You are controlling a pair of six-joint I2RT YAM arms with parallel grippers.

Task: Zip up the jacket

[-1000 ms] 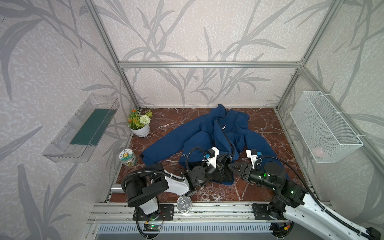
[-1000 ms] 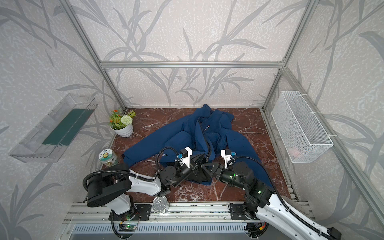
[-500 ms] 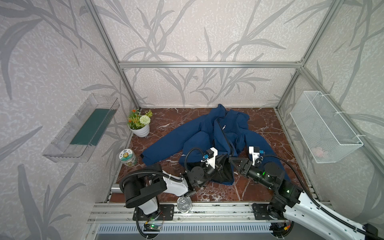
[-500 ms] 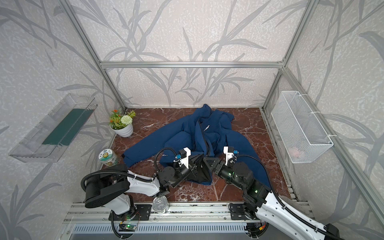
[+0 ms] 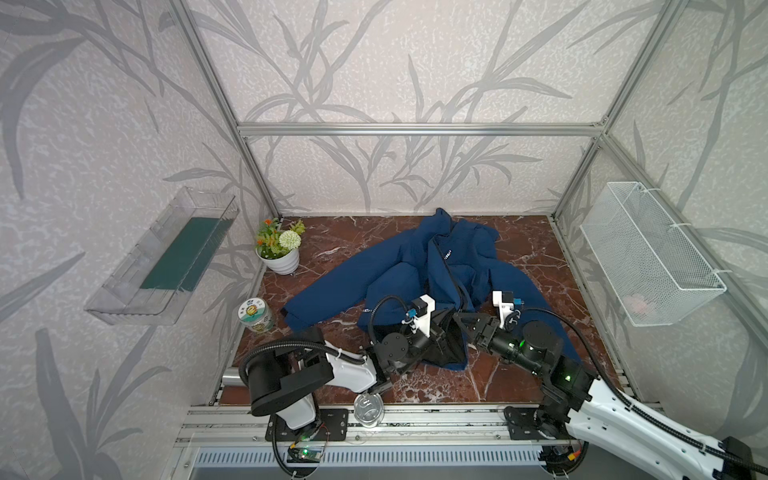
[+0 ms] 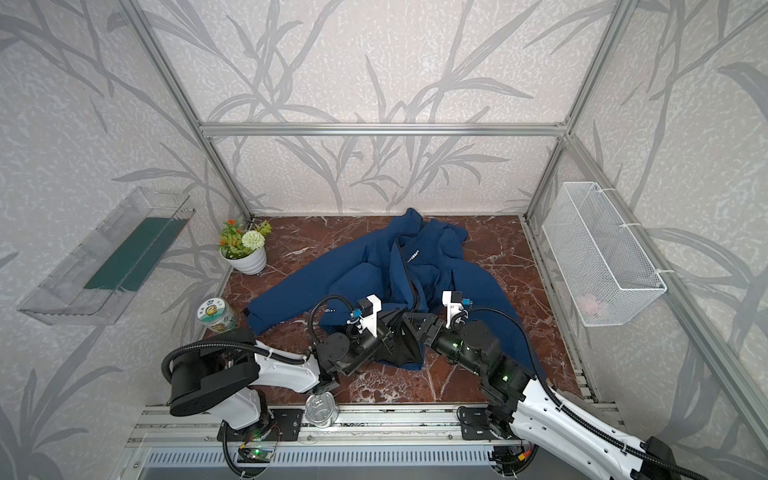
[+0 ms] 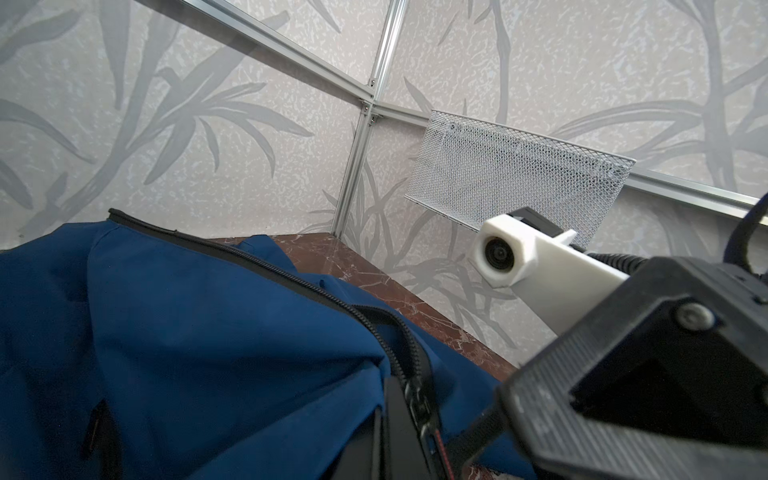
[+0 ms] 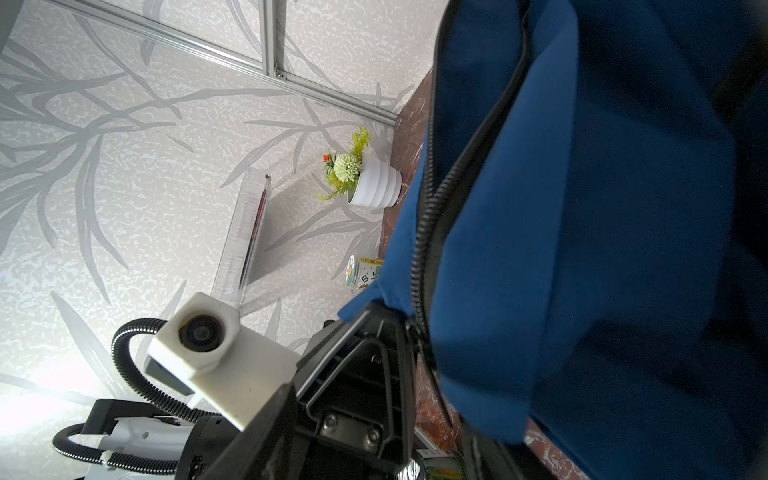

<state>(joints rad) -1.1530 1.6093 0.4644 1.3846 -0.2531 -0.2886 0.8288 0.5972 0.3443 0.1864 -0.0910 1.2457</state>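
Two grippers meet at the front hem of the jacket (image 5: pixel 399 270), close to the middle of the table's (image 5: pixel 440 390) front edge. The jacket lies crumpled on the red-brown marble table, with its collar toward the back edge and one sleeve stretched toward the left edge. The rest of it spreads toward the right edge, partly under the right arm. Its black zipper (image 5: pixel 448 274) runs from the collar down the middle to the hem, with small white lettering (image 5: pixel 448 254) beside it near the collar.

At the hem the fabric is lifted off the table and its black lining shows as a dark tent between the two tools. The left gripper (image 5: pixel 448 330) is clenched on the jacket there. In the right wrist view the zipper teeth (image 8: pixel 430 232) run straight down into its closed fingers (image 8: pixel 384 320). The right gripper (image 5: pixel 464 323) points at the same spot from the other side, just beside the left one and against the lifted cloth. Its jaws are parted.

A white pot of flowers (image 5: pixel 280 257) stands in the back left corner. A small round tin (image 5: pixel 255 318) sits by the left edge, and a glass jar (image 5: pixel 368 409) sits at the front edge. A wire basket (image 5: pixel 648 257) hangs on the right wall and a clear shelf (image 5: pixel 166 257) on the left wall.
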